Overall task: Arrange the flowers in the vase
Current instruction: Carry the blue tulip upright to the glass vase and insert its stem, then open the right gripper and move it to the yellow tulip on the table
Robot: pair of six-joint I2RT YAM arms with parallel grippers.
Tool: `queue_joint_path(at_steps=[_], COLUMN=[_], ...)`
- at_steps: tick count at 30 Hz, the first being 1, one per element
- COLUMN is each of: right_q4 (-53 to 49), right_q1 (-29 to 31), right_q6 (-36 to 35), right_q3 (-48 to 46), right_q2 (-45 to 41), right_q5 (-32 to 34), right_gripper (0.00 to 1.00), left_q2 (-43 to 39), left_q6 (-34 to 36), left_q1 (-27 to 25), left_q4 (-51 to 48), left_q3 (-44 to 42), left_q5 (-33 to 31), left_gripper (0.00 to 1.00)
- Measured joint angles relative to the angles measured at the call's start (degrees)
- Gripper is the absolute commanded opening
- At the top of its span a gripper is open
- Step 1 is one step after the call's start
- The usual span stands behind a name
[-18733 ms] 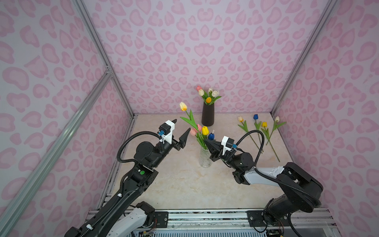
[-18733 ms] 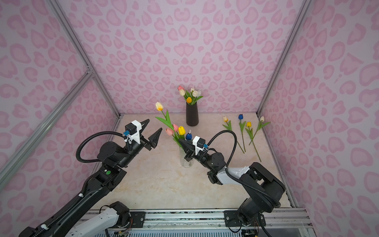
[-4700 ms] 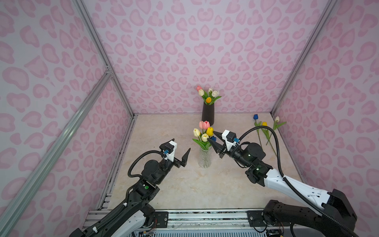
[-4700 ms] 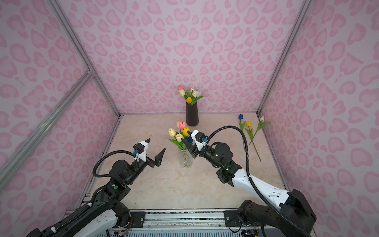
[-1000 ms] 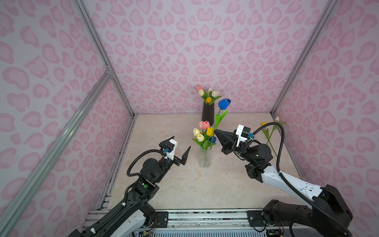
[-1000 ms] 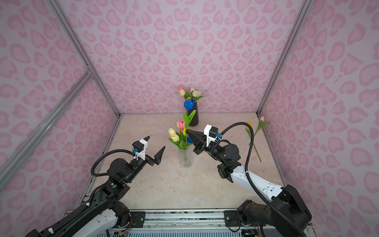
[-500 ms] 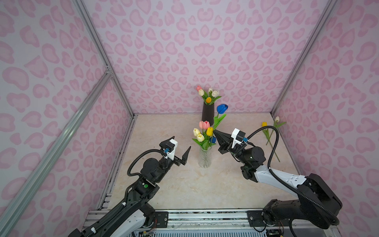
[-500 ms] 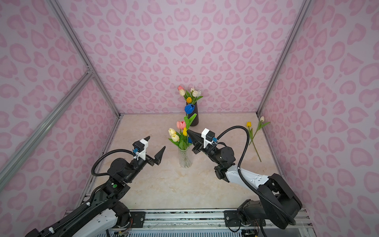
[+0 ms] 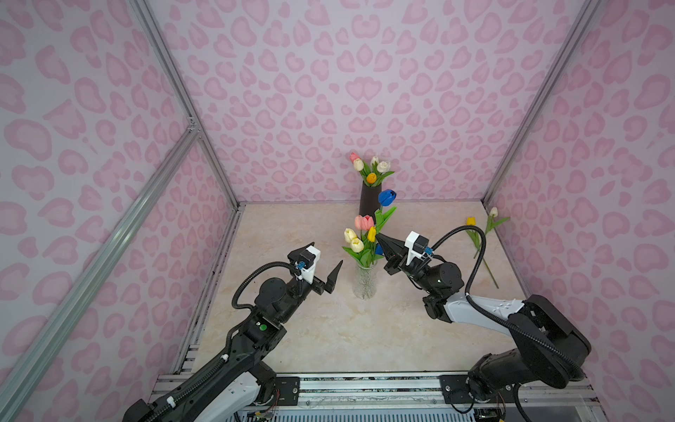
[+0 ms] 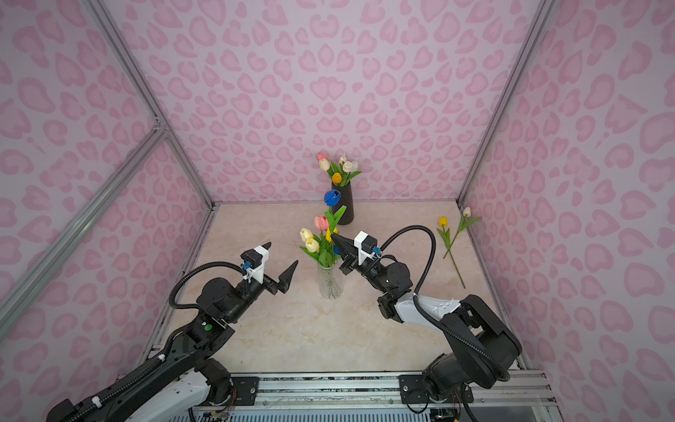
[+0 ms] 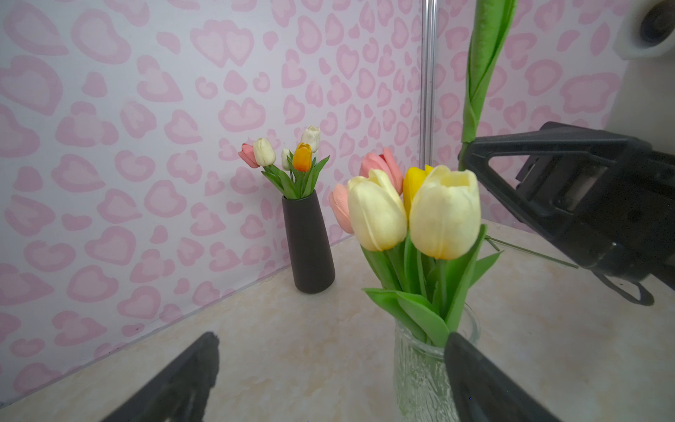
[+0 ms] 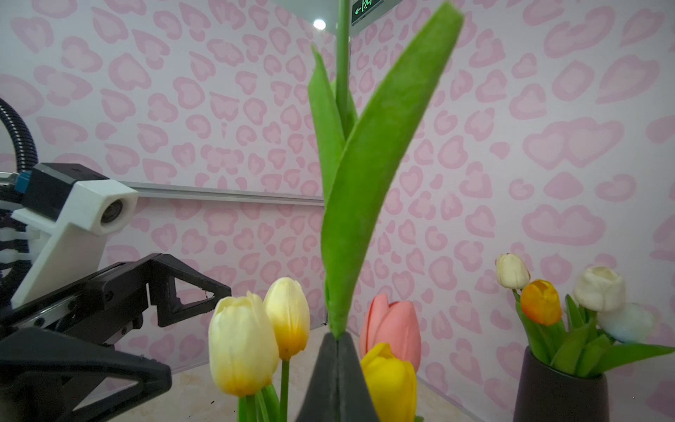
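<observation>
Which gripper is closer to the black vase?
Right. The right gripper is just in front of the black vase; the left gripper is farther, left of the glass vase.

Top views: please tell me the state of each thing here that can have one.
blue tulip: roughly upright, gripped by its stem, lower end hidden.
right end effector: shut on blue tulip.
left end effector: open, empty.
glass vase: upright, holding a mixed bunch.
black vase: upright, holding a bouquet.
loose yellow tulip: lying flat, outside both vases.
loose white tulip: lying flat, outside both vases.
</observation>
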Motion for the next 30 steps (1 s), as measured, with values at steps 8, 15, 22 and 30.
queue_joint_path(at_steps=[8, 15, 22, 30], right_q4=[-6.71, -20.17, -33.27, -47.63], right_q1=[0.50, 0.90, 0.90, -4.70], right_q6=[-2.08, -4.63, -6.91, -7.43], right_q3=[-2.89, -3.23, -1.09, 4.63], right_q2=[-4.92, -9.92, -16.28, -28.83], right_q5=[0.02, 0.74, 3.06, 11.39], right_gripper=[0.05, 0.27, 0.34, 0.41], left_q2=[0.46, 2.05, 2.25, 1.20], left_q6=[0.02, 0.44, 0.46, 0.50], left_q1=[0.00, 0.00, 0.00, 0.00], left_q4=[0.00, 0.02, 0.07, 0.63], left_q3=[0.24, 0.24, 0.24, 0.24], left_q5=[0.00, -0.02, -0.02, 0.00], left_gripper=[0.97, 0.97, 0.97, 0.97])
